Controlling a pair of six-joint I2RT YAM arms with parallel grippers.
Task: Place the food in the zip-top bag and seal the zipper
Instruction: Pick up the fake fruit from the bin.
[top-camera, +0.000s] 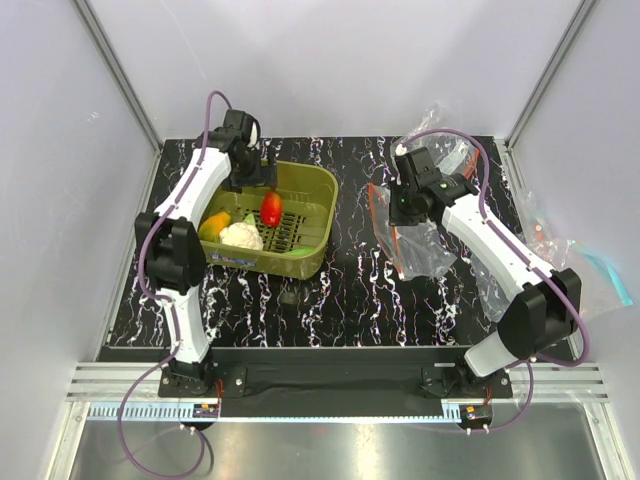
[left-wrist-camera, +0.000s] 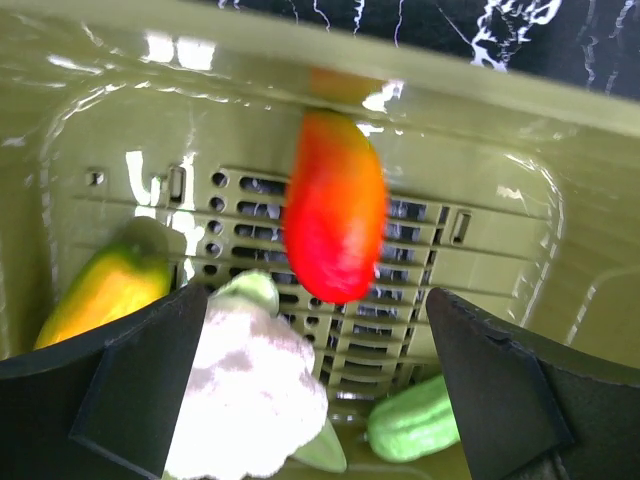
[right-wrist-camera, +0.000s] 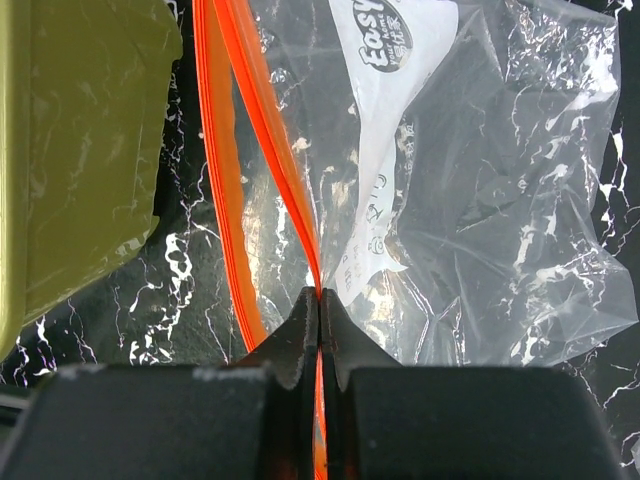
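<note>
While left end effector (left-wrist-camera: 320, 375) gapes above tomato (left-wrist-camera: 335, 215) | right end effector (right-wrist-camera: 319, 312) pinches zipper (right-wrist-camera: 222, 180)

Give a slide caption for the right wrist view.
Right jaws pinching the red zipper of the clear zip-top bag.

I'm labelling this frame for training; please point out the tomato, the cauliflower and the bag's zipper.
tomato (left-wrist-camera: 335, 215), left wrist view, middle of its red body.
cauliflower (left-wrist-camera: 245, 385), left wrist view, centre of the white head.
zipper (right-wrist-camera: 225, 200), right wrist view, left-hand red strip, midway along.
</note>
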